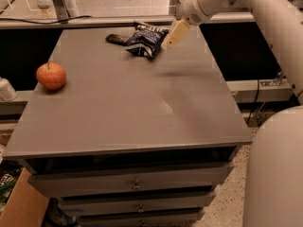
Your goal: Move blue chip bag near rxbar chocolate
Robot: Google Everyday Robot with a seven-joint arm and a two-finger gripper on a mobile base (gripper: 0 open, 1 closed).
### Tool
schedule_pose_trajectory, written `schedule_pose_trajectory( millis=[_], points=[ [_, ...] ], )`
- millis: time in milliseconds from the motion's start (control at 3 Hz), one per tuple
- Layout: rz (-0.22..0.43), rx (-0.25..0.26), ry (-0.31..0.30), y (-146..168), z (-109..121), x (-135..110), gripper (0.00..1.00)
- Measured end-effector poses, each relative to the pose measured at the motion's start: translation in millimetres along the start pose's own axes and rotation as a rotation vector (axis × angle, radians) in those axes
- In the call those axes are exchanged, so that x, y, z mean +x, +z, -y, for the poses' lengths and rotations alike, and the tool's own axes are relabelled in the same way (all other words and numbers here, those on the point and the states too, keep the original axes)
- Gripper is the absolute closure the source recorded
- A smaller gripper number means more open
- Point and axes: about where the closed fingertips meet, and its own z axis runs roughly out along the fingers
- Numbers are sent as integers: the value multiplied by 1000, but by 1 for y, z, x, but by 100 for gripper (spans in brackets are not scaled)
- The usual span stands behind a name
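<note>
The blue chip bag [144, 39] lies right beside the rxbar chocolate [116, 39], so I'd lift the pincer [171, 39] hovering just right of it straight up and clear of the crinkle, with its fingers wide apart.

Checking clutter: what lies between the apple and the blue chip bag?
Bare tabletop, in the camera view; rxbar chocolate lies behind that line, gripper hovers right of blue chip bag.

One blue chip bag [144, 38], one rxbar chocolate [117, 39], one apple [51, 75], one gripper [174, 35] beside the bag.
</note>
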Motion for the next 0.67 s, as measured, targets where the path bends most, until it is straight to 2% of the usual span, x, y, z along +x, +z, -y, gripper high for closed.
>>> schedule_pose_trajectory(
  millis=[333,667],
  points=[
    [-47,20,3,-53,1,15,0],
    [-47,19,3,-53,1,15,0]
  ],
)
